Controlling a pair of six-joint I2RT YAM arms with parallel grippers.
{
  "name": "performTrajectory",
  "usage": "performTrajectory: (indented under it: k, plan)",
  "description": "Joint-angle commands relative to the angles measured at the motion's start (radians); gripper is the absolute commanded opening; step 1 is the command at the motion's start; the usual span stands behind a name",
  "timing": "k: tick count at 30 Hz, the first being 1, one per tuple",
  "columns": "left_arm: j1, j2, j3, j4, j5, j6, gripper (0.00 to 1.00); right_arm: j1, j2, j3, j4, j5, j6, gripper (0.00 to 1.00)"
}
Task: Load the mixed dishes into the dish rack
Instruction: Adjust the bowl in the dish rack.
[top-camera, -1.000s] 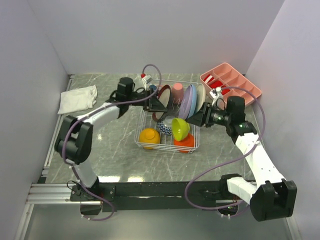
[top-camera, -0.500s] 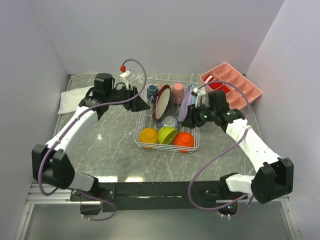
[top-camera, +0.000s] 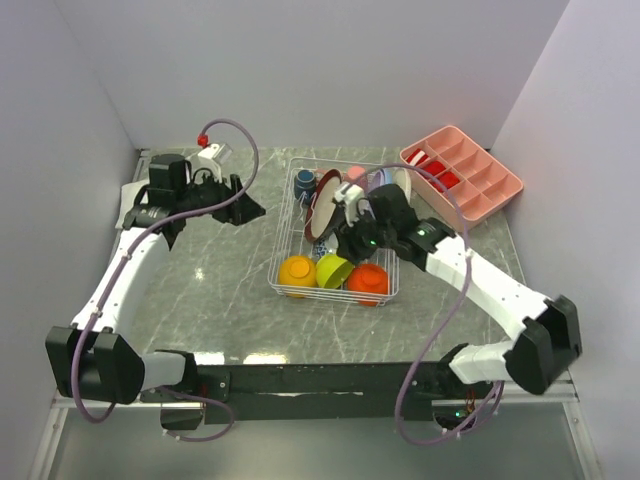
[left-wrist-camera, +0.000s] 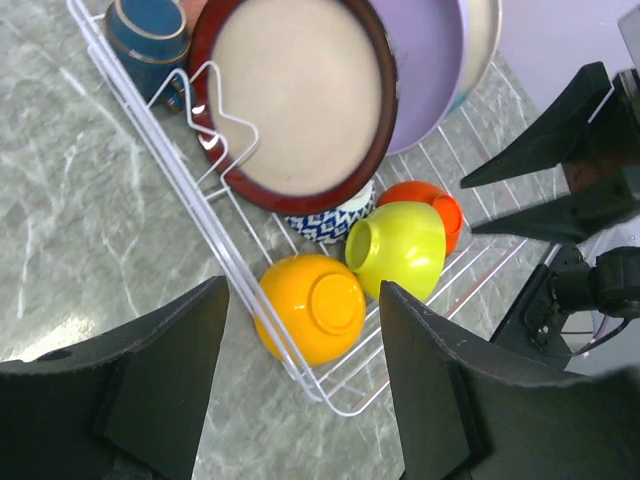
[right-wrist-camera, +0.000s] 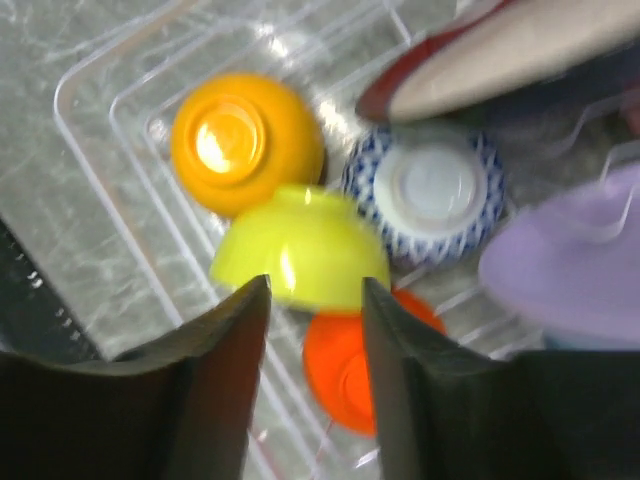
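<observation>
— While both of your arms are hanging over the table, what is lying around them?

— The dish rack is sitting in the middle, and the dishes are resting inside it. Along its near side an orange-yellow bowl, a lime bowl and a red-orange bowl are lying side by side. A pink tray is sitting at the far right, apart from the rack. A white cloth is peeking out at the far left, mostly hidden by my left arm.

— How are you holding the arms?

— My left arm is reaching out to the left of the rack. My left gripper is pointing toward the rack, its fingers spread wide and gripping nothing. My right arm is bending in over the rack's right wall. My right gripper is hovering above the bowls, its fingers parted and holding nothing.

— What is one camera giving that another is not?

— From above, my right arm is covering part of the rack. My left wrist camera is showing it: a dark-red-rimmed plate is standing on edge with a lavender plate behind it, a navy cup is beside them, and a blue-and-white patterned bowl is sitting below the plate. My right wrist camera, blurred, is looking down on the lime bowl just beyond the gap between its fingers.
</observation>
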Motion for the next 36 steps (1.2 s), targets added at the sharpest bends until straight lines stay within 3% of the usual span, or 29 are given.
performTrajectory:
  k: [1, 3, 4, 7, 17, 32, 36]
  plan:
    - [0.037, -0.048, -0.027, 0.035, 0.007, -0.014, 0.68, 0.037, 0.106, 0.107, 0.061, 0.045, -0.096, 0.34]
    - [0.059, -0.052, -0.047, 0.055, 0.015, -0.029, 0.68, 0.042, 0.161, 0.124, 0.053, 0.034, -0.112, 0.24]
    - [0.065, -0.054, -0.052, 0.07, 0.016, -0.04, 0.69, 0.042, 0.169, 0.124, 0.05, 0.032, -0.125, 0.1]
    - [0.078, -0.064, -0.068, 0.07, 0.016, -0.029, 0.69, 0.042, 0.139, 0.076, 0.041, 0.049, -0.139, 0.01]
    - [0.082, -0.035, -0.101, 0.133, 0.052, -0.069, 0.69, 0.076, -0.007, -0.172, 0.038, 0.098, -0.202, 0.0]
    - [0.074, 0.031, -0.062, 0.128, 0.09, -0.078, 0.71, 0.074, -0.174, -0.347, 0.084, 0.136, -0.294, 0.0]
    - [0.072, 0.04, -0.047, 0.128, 0.087, -0.075, 0.71, -0.028, -0.22, -0.341, 0.116, 0.103, -0.31, 0.0]
